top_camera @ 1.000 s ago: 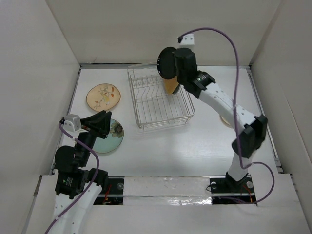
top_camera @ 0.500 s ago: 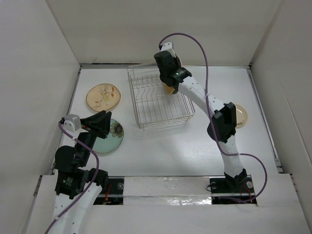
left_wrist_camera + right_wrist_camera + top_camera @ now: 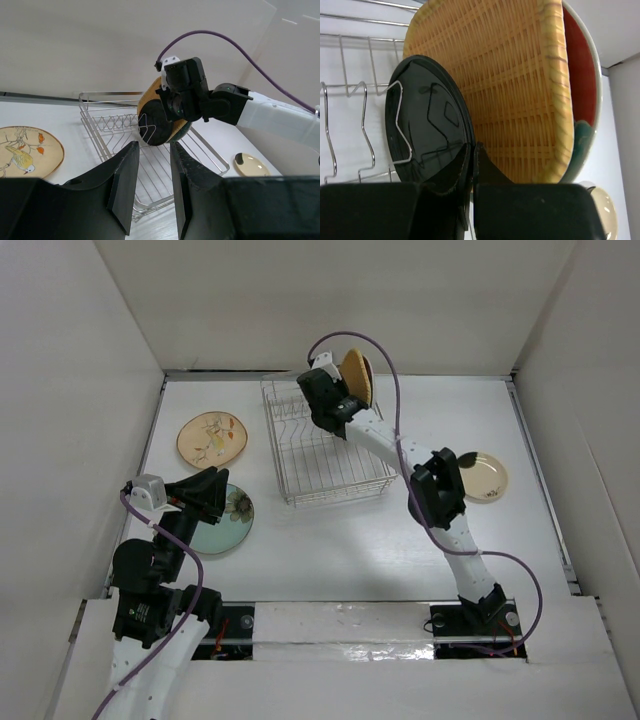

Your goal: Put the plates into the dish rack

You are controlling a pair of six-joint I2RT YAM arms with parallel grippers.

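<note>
The silver wire dish rack [image 3: 336, 490] stands at the far middle of the table. An orange-tan rounded-square plate [image 3: 352, 376] and a red-and-teal plate [image 3: 582, 85] stand on edge at its back. My right gripper [image 3: 472, 150] is shut on the rim of the small black plate [image 3: 427, 125]. It holds the plate upright among the rack's tines [image 3: 350, 85], just in front of the orange-tan plate [image 3: 515, 90]. The tan floral plate [image 3: 211, 438] and the pale green floral plate [image 3: 228, 520] lie flat at the left. My left gripper [image 3: 212, 492] is open and empty above the green plate.
A small cream dish [image 3: 484, 477] lies at the right, beside my right arm's elbow. White walls close in the table on three sides. The left wrist view shows the rack [image 3: 107, 93], the black plate [image 3: 157, 122] and the cream dish [image 3: 252, 164] ahead.
My right arm has stretched out and swung left, carrying the black plate from above the rack's far right side down in among the tines. The left arm has not moved.
</note>
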